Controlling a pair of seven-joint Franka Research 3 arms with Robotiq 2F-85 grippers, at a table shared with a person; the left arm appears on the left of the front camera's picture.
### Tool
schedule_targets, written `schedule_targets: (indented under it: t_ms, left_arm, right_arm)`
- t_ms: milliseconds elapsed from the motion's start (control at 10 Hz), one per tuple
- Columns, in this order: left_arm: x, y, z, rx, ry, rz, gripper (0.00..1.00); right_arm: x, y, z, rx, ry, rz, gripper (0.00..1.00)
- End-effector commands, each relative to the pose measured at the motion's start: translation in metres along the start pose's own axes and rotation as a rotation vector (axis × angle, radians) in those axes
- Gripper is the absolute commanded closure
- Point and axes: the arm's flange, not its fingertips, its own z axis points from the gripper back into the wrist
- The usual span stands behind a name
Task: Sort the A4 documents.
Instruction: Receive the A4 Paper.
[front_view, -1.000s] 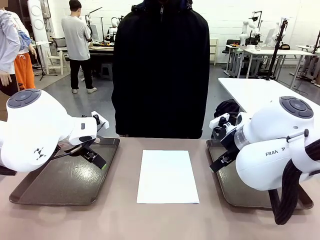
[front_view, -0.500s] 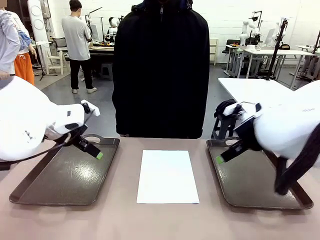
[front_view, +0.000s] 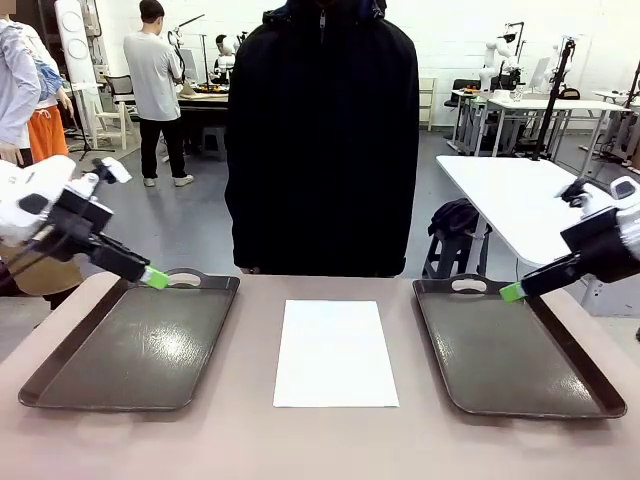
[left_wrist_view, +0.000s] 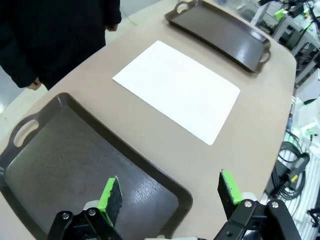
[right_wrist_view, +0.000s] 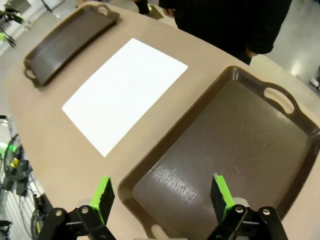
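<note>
Tan table (front_view: 320, 445) bears A4 documents (front_view: 335, 352); grey floor (front_view: 200, 225) beyond.

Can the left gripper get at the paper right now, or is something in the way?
Probably yes. The left gripper is open high above the near end of the left tray, and the paper lies uncovered beside it, nothing above.

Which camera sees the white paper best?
The front view: the paper lies whole, straight and in the middle of the picture. In the left wrist view the paper is whole but slanted; in the right wrist view the paper is too.
</note>
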Motion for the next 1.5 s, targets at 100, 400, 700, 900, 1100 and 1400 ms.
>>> schedule_targets:
  t_ms: [100,400,700,900,1100,1400]
  left_arm:
    - [-0.034,0.018,0.021,0.035,0.006,-0.036,0.00]
    - [-0.045,0.025,0.046,0.006,-0.055,-0.084,0.00]
    - [-0.047,0.029,0.053,0.002,-0.077,-0.077,0.00]
    - [-0.051,0.032,0.054,-0.004,-0.073,-0.082,0.00]
    - [-0.051,0.036,0.053,-0.012,-0.073,-0.065,0.00]
    - [-0.044,0.034,0.046,0.014,-0.028,0.003,0.00]
  right_arm:
    - [-0.015,-0.008,0.030,0.021,-0.063,-0.019,0.00]
    - [-0.021,-0.018,0.050,-0.027,-0.067,-0.083,0.00]
    - [-0.023,-0.021,0.054,-0.015,-0.030,-0.087,0.00]
    - [-0.022,-0.021,0.054,-0.013,-0.029,-0.077,0.00]
    - [-0.022,-0.022,0.054,-0.012,-0.029,-0.084,0.00]
    - [-0.021,-0.023,0.051,-0.033,-0.019,-0.120,0.00]
